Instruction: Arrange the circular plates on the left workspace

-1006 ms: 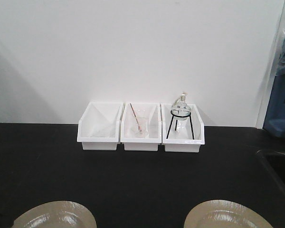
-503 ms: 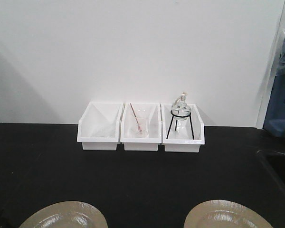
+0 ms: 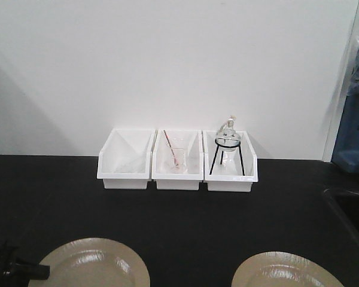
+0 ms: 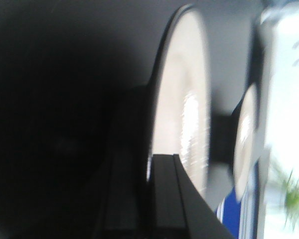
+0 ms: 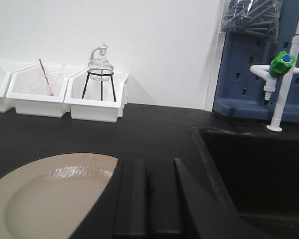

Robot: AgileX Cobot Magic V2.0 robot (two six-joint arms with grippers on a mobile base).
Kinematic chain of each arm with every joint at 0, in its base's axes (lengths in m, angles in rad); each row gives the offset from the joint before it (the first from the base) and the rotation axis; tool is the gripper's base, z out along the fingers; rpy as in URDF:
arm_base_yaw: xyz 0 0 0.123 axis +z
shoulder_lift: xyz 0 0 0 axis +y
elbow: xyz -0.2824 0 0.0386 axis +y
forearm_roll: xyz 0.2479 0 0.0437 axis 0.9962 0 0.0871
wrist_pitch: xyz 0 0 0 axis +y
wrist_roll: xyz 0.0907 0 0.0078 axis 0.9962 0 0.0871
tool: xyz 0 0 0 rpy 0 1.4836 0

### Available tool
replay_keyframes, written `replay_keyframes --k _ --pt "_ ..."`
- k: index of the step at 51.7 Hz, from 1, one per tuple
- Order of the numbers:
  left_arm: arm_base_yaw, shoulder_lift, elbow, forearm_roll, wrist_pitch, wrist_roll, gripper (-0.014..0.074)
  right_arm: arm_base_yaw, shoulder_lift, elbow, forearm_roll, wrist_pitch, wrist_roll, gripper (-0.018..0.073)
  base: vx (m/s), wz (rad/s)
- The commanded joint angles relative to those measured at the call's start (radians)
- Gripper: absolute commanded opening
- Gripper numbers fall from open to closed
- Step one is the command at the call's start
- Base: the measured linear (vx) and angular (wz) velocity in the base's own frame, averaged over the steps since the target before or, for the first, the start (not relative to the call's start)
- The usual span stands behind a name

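**2 plates, 3 bins, 2 grippers**

2 round shallow plates, glossy tan top w/ dark rim. Left plate has its rim between the fingers of the left gripper, which looks clamped on it (blurred view). Right gripper: fingers nearly together, only a thin slit, nothing held. Right plate lies on the matte black countertop, just left of and under it. Ahead of both grippers are 3 white plastic bins in a row. One has a clear beaker, one a black wire tripod w/ a glass flask.
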Motion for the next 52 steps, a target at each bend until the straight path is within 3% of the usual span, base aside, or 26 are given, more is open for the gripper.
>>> replay_keyframes --k 1,15,34,52 --pt "-0.018 -0.061 -0.023 -0.226 0.104 0.001 -0.0003 -0.004 -0.012 0.018 -0.006 -0.082 -0.009 -0.0003 0.00 0.00" --pt "-0.150 -0.058 -0.034 -0.472 0.018 0.017 -0.0003 -0.004 -0.012 0.018 -0.006 -0.082 -0.009 -0.0003 0.00 0.00" --pt "-0.329 0.023 -0.241 -0.476 -0.170 -0.071 -0.0003 -0.004 -0.012 0.018 -0.006 -0.082 -0.009 -0.0003 0.00 0.00" --pt "-0.385 0.145 -0.368 -0.477 -0.229 -0.143 -0.0003 -0.004 -0.012 0.018 -0.006 -0.082 -0.009 -0.0003 0.00 0.00"
